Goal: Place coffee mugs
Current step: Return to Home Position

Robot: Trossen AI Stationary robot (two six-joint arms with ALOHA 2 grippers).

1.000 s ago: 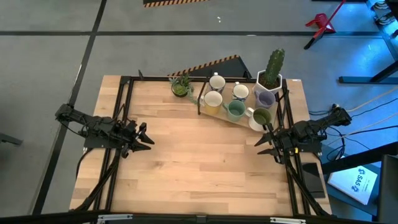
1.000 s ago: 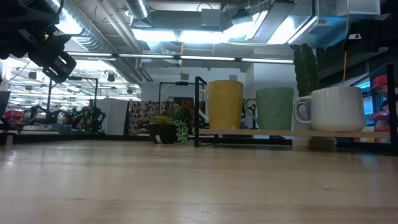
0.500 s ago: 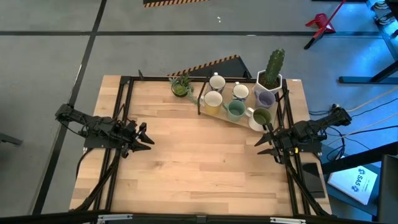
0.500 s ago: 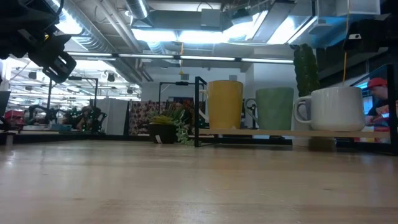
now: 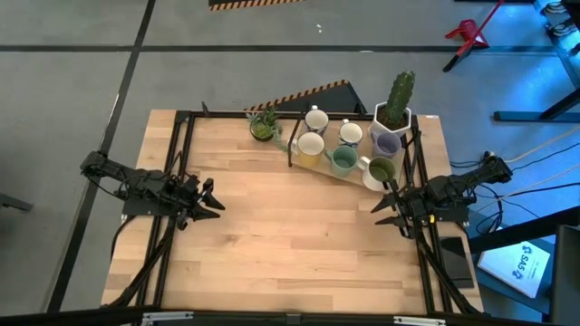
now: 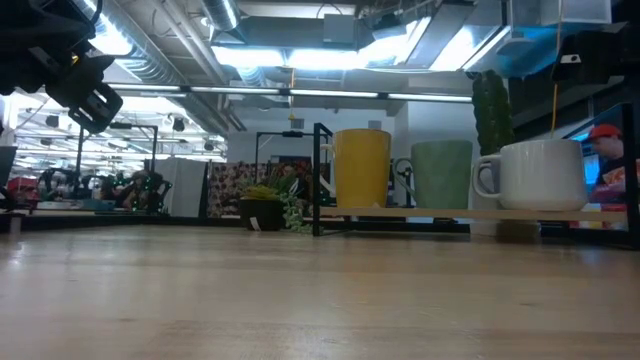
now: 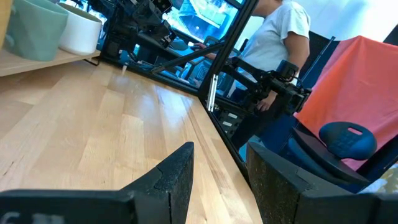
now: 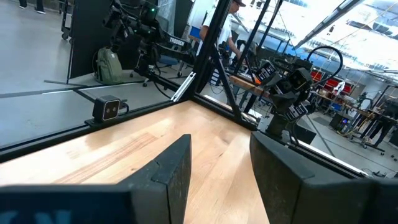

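The coffee mugs stood close together on a low shelf at the far right part of the counter. All six were upright, round and of glossy ceramic, each with a side handle. In the low view three of them showed in a row on the pale plank: a yellow mug, a green mug and a white mug with its handle turned toward the green one. The shelf had a thin black metal frame. The counter was made of light wooden boards with visible grain and was edged by black rails.

Just behind the mugs stood a tall cactus in a white hexagonal pot, and a small leafy plant stood by the left end of the shelf.

The left gripper hung over the left side of the counter, well apart from the mugs, with its dark fingers spread and holding nothing. The right gripper was at the right edge, near the closest mug, equally spread and empty.

Beyond the counter a person in a white shirt stood among dark stands, beside a red cloth.

Compared with the moment before, both arms and all mugs had kept their places. Only a person in a red cap, at the right border of the low view, had shifted a little.
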